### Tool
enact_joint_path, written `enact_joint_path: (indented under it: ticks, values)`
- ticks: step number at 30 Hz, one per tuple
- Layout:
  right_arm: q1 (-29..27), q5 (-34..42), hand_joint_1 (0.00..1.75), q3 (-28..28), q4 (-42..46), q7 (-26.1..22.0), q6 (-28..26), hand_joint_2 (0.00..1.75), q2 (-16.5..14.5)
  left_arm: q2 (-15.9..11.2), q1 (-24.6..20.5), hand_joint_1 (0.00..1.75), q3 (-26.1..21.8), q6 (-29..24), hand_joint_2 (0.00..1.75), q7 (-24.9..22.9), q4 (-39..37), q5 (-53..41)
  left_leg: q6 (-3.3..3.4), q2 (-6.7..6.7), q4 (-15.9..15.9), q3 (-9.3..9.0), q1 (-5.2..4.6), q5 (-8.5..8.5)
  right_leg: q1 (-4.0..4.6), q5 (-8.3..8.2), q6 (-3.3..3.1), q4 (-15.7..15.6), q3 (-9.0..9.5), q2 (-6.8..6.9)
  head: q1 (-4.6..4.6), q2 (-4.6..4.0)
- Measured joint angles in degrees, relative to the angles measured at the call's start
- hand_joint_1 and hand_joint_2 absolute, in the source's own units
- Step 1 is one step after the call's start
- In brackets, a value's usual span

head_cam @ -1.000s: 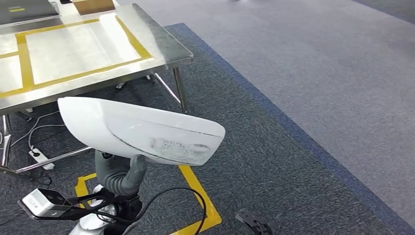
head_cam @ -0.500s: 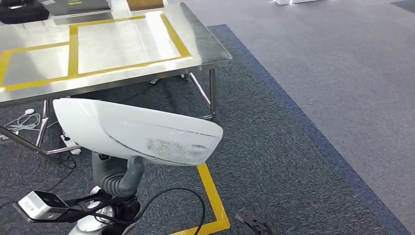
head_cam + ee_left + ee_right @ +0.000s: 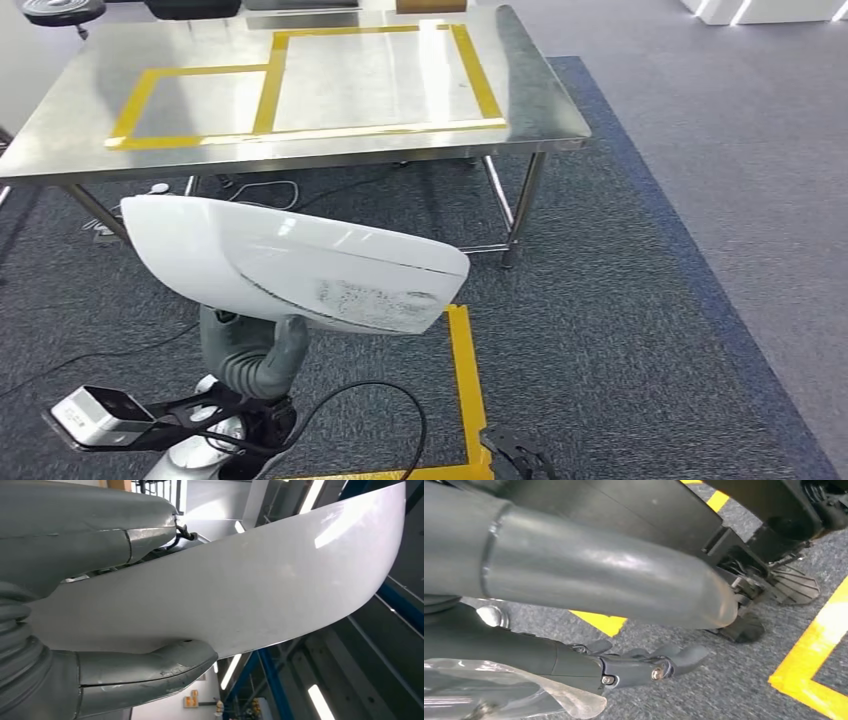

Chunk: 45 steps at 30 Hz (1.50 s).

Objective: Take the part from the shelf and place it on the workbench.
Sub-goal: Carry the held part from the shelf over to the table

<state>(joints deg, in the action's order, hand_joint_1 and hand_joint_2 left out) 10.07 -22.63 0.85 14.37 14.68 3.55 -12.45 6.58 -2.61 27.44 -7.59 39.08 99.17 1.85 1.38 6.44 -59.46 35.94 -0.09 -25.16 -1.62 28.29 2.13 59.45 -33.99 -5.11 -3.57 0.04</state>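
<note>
A long white curved part [image 3: 290, 265] is held low in front of me, lying roughly level; my left hand [image 3: 250, 355] grips it from underneath. In the left wrist view the part [image 3: 240, 590] sits between the thick grey thumb [image 3: 145, 672] and the fingers above it. The steel workbench [image 3: 560, 110], marked with yellow tape rectangles, stands ahead, and the part is short of its near edge. My right hand [image 3: 589, 585] hangs over the carpet with its dark fingers [image 3: 649, 665] loosely spread and nothing in them.
Yellow tape [image 3: 462, 380] marks a corner on the dark carpet below the part. Cables [image 3: 260, 195] lie under the workbench, near its steel legs [image 3: 525, 205]. Dark objects [image 3: 60, 10] sit at the bench's far edge. Lighter grey carpet [image 3: 760, 150] stretches to the right.
The whole view has swung: the workbench now sits further right, but still left of centre. My left hand still holds the part in the same way.
</note>
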Motion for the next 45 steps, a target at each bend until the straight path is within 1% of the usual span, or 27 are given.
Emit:
enact_joint_path:
  ticks: [2,3,5,7,9,10,11,13,15,17,18,20,22,23,24,25,27,29,31,34,36,38,39,40,41,43,45]
  values:
    - [0.0,0.0,0.00,0.0,0.0,0.1,0.0,0.00,0.0,-0.1,0.0,1.75,0.2,-0.2,1.75,0.0,0.1,0.0,-0.75,1.28,0.1,0.32,0.25,0.24,0.08,0.07,-0.40,-0.3,0.42,0.62,-0.01,0.00]
    - [0.0,0.0,0.00,0.0,0.0,0.1,0.0,0.00,-0.1,-0.1,0.0,1.75,0.2,-0.2,1.75,0.0,0.1,0.0,-1.07,0.89,-0.1,0.45,0.21,0.10,0.04,0.02,-0.74,-0.5,0.66,1.29,-0.04,0.00]
    - [0.1,0.0,0.00,0.0,0.0,0.0,0.0,0.00,-0.2,-0.3,-0.2,1.75,0.3,-0.3,1.75,0.0,0.2,0.0,-1.66,-1.92,-3.1,1.79,0.07,-1.63,-0.10,0.05,-1.46,-0.9,1.29,2.93,-0.44,0.00]
    - [0.0,0.0,0.00,0.0,0.0,0.0,0.0,0.00,-0.2,-0.4,-0.4,1.75,0.4,-0.4,1.75,0.0,0.2,0.0,-2.13,-5.00,-10.2,5.10,0.19,-4.85,0.08,0.41,-1.96,-1.0,1.78,4.78,-0.78,0.00]
    - [-0.1,0.0,0.00,0.0,0.0,0.0,-0.1,0.00,-0.2,-0.5,-0.4,1.75,0.5,-0.4,1.75,0.0,0.2,0.0,-2.42,-5.78,-15.4,7.74,0.49,-6.25,0.17,0.75,-2.09,-0.9,2.09,6.54,-0.78,0.00]
    - [-0.1,0.1,0.00,0.0,-0.1,0.0,-0.1,0.00,-0.2,-0.6,-0.3,1.75,0.5,-0.5,1.75,0.0,0.2,0.0,-2.45,-5.95,-15.0,7.59,0.59,-5.37,0.17,0.91,-2.04,-0.9,2.26,7.32,-0.78,0.00]
    - [-0.1,0.1,0.00,0.0,-0.1,0.0,-0.1,0.00,-0.2,-0.7,-0.3,1.75,0.5,-0.5,1.75,0.0,0.2,-0.1,-2.38,-6.22,-12.5,6.32,0.64,-3.63,0.18,1.09,-1.95,-0.9,2.50,8.02,-0.79,0.00]
    - [0.1,0.1,0.00,0.0,-0.1,-0.1,-0.1,0.00,-0.2,-0.8,-0.4,1.75,0.5,-0.6,1.75,0.0,0.3,-0.3,-1.95,-8.12,-4.8,2.26,0.33,-0.31,0.35,1.55,-1.55,-0.9,3.03,9.21,-0.81,0.00]
    - [0.2,0.2,0.00,0.0,-0.1,-0.1,-0.1,0.00,-0.2,-0.9,-0.5,1.75,0.7,-0.7,1.75,0.0,0.3,-0.5,-1.34,-9.71,-0.6,0.13,-0.14,0.39,0.71,1.95,-0.97,-0.9,3.33,10.19,-0.70,0.00]
    - [0.3,0.3,0.00,0.0,0.0,-0.1,-0.1,0.00,-0.2,-0.9,-0.5,1.75,0.9,-0.9,1.75,0.0,0.4,-0.6,-0.72,-9.13,-0.1,0.13,-0.32,0.06,0.88,2.19,-0.36,-1.2,3.68,11.26,-0.57,0.00]
    - [0.4,0.3,0.00,0.0,0.0,-0.1,-0.1,0.00,-0.2,-0.9,-0.5,1.75,0.9,-1.0,1.75,0.0,0.4,-0.7,-0.41,-8.61,0.2,0.03,-0.23,0.13,0.81,2.45,-0.04,-1.2,3.77,11.19,-0.53,0.00]
    - [0.5,0.6,0.00,0.0,0.0,-0.2,-0.2,0.00,-0.3,-0.9,-0.6,1.75,1.0,-1.0,1.75,0.0,0.5,-0.7,0.30,-7.74,0.6,-0.26,0.12,0.26,0.63,4.17,0.44,1.2,2.73,9.04,-0.29,0.00]
    - [0.5,1.1,0.00,0.0,0.0,-0.3,-0.3,0.00,-0.2,-0.8,-0.7,1.75,1.0,-1.1,1.75,0.0,0.6,-0.7,0.78,-7.06,0.7,-0.36,0.26,0.22,0.54,7.27,0.55,8.0,-0.96,6.21,0.05,0.00]
    - [0.3,1.2,0.00,0.0,0.0,-0.4,-0.3,0.00,-0.2,-0.9,-0.6,1.75,1.0,-1.1,1.75,0.0,0.6,-0.7,0.92,-6.65,0.7,-0.36,0.23,0.18,0.55,8.41,0.58,11.7,-3.19,5.61,0.16,0.00]
    - [0.1,1.4,0.00,0.0,0.0,-0.4,-0.3,0.00,-0.2,-0.9,-0.6,1.75,1.0,-1.1,1.75,0.0,0.6,-0.6,0.97,-6.27,0.7,-0.40,0.19,0.12,0.57,8.61,0.57,14.1,-4.90,5.37,0.19,0.00]
    - [0.0,1.5,0.00,0.0,0.0,-0.5,-0.2,0.00,-0.1,-0.9,-0.6,1.75,1.0,-1.1,1.75,0.0,0.6,-0.6,0.96,-5.91,0.7,-0.46,0.16,0.06,0.57,7.69,0.55,14.5,-5.70,5.29,0.22,0.00]
    - [-0.1,1.6,0.00,0.0,0.0,-0.7,-0.1,0.00,-0.1,-0.9,-0.6,1.75,1.0,-1.0,1.75,0.0,0.6,-0.5,0.79,-5.37,0.6,-0.72,0.16,-0.16,0.54,3.19,0.38,9.0,-4.16,5.26,0.24,0.00]
    - [0.1,1.6,0.00,0.0,0.0,-0.9,-0.1,0.00,-0.1,-0.9,-0.6,1.75,1.0,-1.0,1.75,0.0,0.6,-0.3,0.32,-5.06,0.3,-0.81,-0.01,-0.47,0.56,0.11,0.13,2.2,-1.25,5.03,0.21,0.01]
    - [0.1,1.7,0.00,0.0,0.0,-1.0,-0.1,0.00,-0.1,-0.9,-0.6,1.75,1.0,-0.9,1.75,0.0,0.6,0.0,-0.27,-4.92,0.2,-0.70,-0.14,-0.53,0.70,-0.12,-0.26,-0.2,-0.02,4.78,0.16,0.01]
    - [0.1,1.8,0.00,-0.1,0.0,-1.0,-0.1,0.00,-0.1,-0.9,-0.7,1.75,1.0,-0.8,1.75,0.0,0.6,0.2,-1.16,-5.05,-0.3,-0.55,0.02,-1.04,0.59,-0.37,-1.28,-0.6,0.33,4.84,0.07,0.00]
    - [0.1,1.9,0.00,-0.1,0.0,-1.1,-0.1,0.00,-0.2,-0.9,-0.7,1.75,1.0,-0.7,1.75,0.0,0.7,0.3,-1.78,-5.44,-4.5,1.21,0.16,-3.57,0.39,-0.41,-1.87,-0.9,0.65,5.08,-0.17,0.00]
    - [0.1,1.9,0.00,-0.1,0.0,-1.1,-0.1,0.00,-0.2,-1.0,-0.6,1.75,1.0,-0.7,1.75,0.0,0.7,0.4,-2.24,-5.70,-12.0,4.68,0.31,-6.90,0.43,-0.26,-2.16,-0.9,0.77,5.34,-0.29,0.00]
    - [0.0,1.9,0.00,-0.1,0.0,-1.1,-0.1,0.00,-0.2,-1.0,-0.6,1.75,1.0,-0.7,1.75,0.0,0.7,0.4,-2.32,-5.74,-14.7,6.03,0.36,-7.69,0.46,-0.21,-2.21,-0.9,0.81,5.42,-0.28,0.00]
    - [0.0,1.9,0.00,-0.1,0.0,-1.1,-0.1,0.00,-0.2,-1.1,-0.6,1.75,1.0,-0.7,1.75,0.0,0.7,0.4,-2.31,-5.75,-15.6,6.52,0.37,-7.43,0.49,-0.17,-2.24,-0.9,0.87,5.47,-0.29,0.00]
    - [0.0,1.9,0.00,-0.1,0.0,-1.1,-0.1,0.00,-0.2,-1.1,-0.5,1.75,1.0,-0.6,1.75,0.0,0.7,0.4,-2.17,-5.75,-14.3,5.91,0.36,-6.10,0.52,-0.11,-2.23,-0.9,0.99,5.47,-0.30,0.00]
    - [0.0,1.9,0.00,-0.1,0.0,-1.1,-0.1,0.00,-0.2,-1.1,-0.6,1.75,1.0,-0.6,1.75,0.0,0.7,0.5,-1.55,-5.86,-7.1,2.39,0.23,-2.19,0.55,0.07,-2.08,-0.9,1.33,5.44,-0.29,0.00]
    - [0.1,1.9,0.00,-0.1,0.0,-1.1,-0.1,0.00,-0.2,-1.1,-0.6,1.75,1.0,-0.6,1.75,0.0,0.7,0.5,-0.94,-6.07,-1.1,-0.51,-0.06,-0.44,0.74,0.27,-1.63,-0.8,1.38,5.43,-0.26,0.00]
